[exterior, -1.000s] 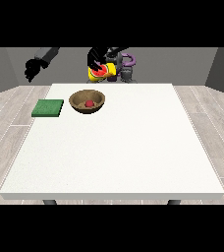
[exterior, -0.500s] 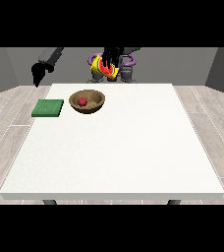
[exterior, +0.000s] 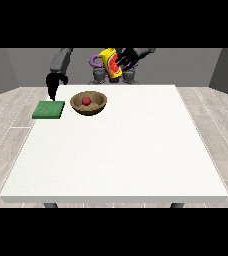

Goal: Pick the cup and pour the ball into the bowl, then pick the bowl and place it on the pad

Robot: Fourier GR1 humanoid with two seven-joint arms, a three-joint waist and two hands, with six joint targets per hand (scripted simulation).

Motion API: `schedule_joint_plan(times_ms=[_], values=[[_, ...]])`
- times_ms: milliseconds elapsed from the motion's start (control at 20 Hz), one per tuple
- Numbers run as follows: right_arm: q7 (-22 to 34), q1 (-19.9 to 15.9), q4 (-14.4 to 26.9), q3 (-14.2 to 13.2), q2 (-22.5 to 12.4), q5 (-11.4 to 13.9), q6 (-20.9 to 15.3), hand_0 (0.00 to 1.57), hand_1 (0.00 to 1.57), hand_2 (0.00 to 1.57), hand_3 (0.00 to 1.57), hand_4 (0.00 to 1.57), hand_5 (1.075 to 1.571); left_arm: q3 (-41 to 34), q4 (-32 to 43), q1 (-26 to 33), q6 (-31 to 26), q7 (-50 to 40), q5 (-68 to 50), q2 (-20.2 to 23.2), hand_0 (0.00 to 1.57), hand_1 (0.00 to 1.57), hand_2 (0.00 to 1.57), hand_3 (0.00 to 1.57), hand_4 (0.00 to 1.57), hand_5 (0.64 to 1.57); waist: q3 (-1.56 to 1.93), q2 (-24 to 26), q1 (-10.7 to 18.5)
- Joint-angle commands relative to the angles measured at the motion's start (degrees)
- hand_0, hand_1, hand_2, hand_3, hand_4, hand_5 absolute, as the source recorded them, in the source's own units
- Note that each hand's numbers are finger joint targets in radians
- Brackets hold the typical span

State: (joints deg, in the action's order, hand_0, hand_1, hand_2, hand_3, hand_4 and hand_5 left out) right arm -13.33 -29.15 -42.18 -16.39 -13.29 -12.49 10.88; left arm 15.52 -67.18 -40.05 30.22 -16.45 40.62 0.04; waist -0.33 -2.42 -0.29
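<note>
Yellow cup (exterior: 110, 63) partly behind, seemingly held by, hand (exterior: 126, 58).

Bowl (exterior: 89, 103) and green pad (exterior: 49, 109) sit near each other at the surface's (exterior: 121, 160) far edge, view's left. Narrow gap between them. Hand at view's left (exterior: 52, 83) hangs above pad's far edge.

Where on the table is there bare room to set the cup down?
Everything in front of the bowl and green pad is bare, and so is the table's whole side at the view's right. The far corner at the view's left, holding pad and bowl, is crowded.
</note>
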Motion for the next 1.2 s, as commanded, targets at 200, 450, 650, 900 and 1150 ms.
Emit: schedule_joint_plan(times_ms=[200,450,650,900,1150], values=[[5.19,-2.12,-4.54,2.84,6.11,0.47,-5.52,0.0,0.0,0.0,0.0,0.0,1.571,-5.0,-3.19,13.98,-7.17,14.68,-26.39,-0.04,0.0,0.0,0.0,0.0,0.0,0.707,0.1,-2.56,-2.03],[7.03,3.03,-7.76,5.66,8.89,1.83,-7.85,0.0,0.0,0.0,0.0,0.0,1.571,-9.94,0.24,19.84,-14.09,22.8,-32.0,2.38,0.0,0.0,0.0,0.0,0.0,0.728,0.28,0.85,-2.52],[4.87,3.26,-5.05,5.3,9.38,2.31,-11.34,0.0,0.0,0.0,0.0,0.0,1.571,-7.47,-1.41,17.56,-14.16,20.29,-28.99,0.01,0.0,0.0,0.0,0.0,0.0,0.737,0.34,-0.06,1.29],[3.39,2.36,-2.66,3.34,6.32,0.45,-9.28,0.0,0.0,0.0,0.0,0.0,1.571,-10.69,0.26,15.18,-16.24,24.32,-29.98,0.77,0.0,0.0,0.0,0.0,0.0,0.743,0.34,-2.99,1.49],[-2.57,1.87,2.85,1.3,6.15,-0.57,-8.5,0.0,0.0,0.0,0.0,0.0,1.571,-9.99,-2.99,15.05,-19.33,24.91,-30.73,2.45,0.0,0.0,0.0,0.0,0.0,0.752,0.35,-6.29,4.87]])
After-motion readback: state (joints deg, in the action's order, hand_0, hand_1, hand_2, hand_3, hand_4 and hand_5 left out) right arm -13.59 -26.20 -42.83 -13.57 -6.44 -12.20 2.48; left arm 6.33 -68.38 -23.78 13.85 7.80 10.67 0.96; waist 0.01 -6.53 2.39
